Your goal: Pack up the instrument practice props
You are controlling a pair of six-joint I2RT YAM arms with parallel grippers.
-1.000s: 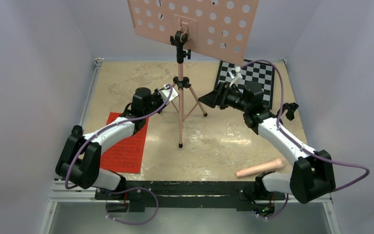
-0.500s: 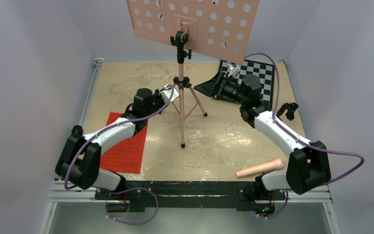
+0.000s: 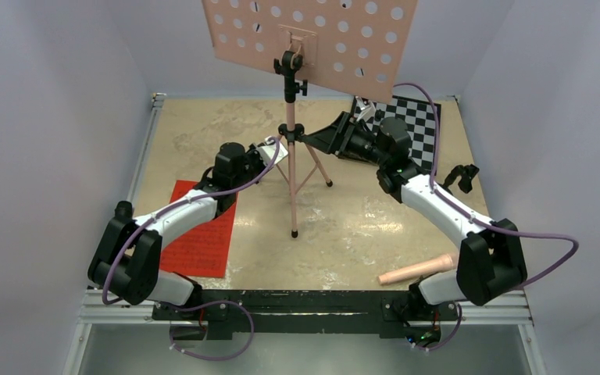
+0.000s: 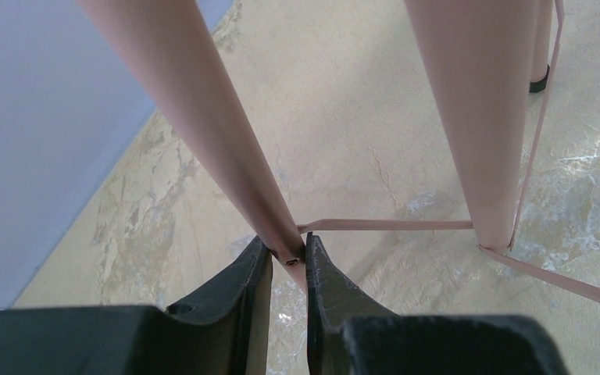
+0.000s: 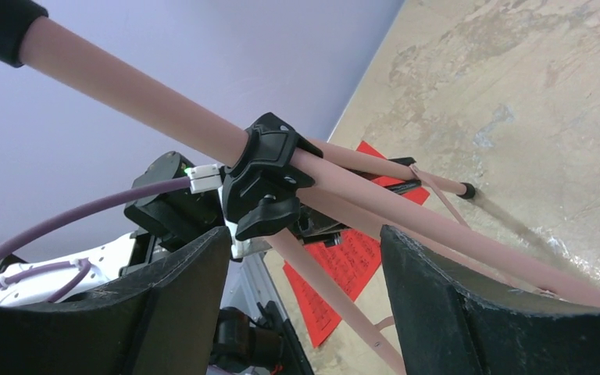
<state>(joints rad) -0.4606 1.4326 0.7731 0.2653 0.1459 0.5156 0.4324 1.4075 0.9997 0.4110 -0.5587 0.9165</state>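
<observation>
The pink tripod music stand [image 3: 290, 164] stands mid-table, its hole-perforated tray [image 3: 312, 39] up at the back. My left gripper [image 3: 269, 152] is shut on the stand's left leg; in the left wrist view the fingertips [image 4: 262, 258] pinch the pink leg [image 4: 203, 117] at the brace rivet. My right gripper [image 3: 320, 139] is open, just right of the black leg collar [image 3: 295, 131]. In the right wrist view the collar [image 5: 269, 168] sits just beyond the wide jaws. The red sheet-music pages [image 3: 203, 234] lie flat at the left. The black microphone is out of view.
A black-and-white chessboard [image 3: 414, 125] lies at the back right, partly under my right arm. A pink cylinder [image 3: 422, 269] lies near the front right edge. A small black clip-like object [image 3: 461, 173] sits by the right edge. Grey walls close in on three sides.
My right gripper has swung left and back from mid-table to the stand's collar, still open. My left gripper has stayed shut on the leg.
</observation>
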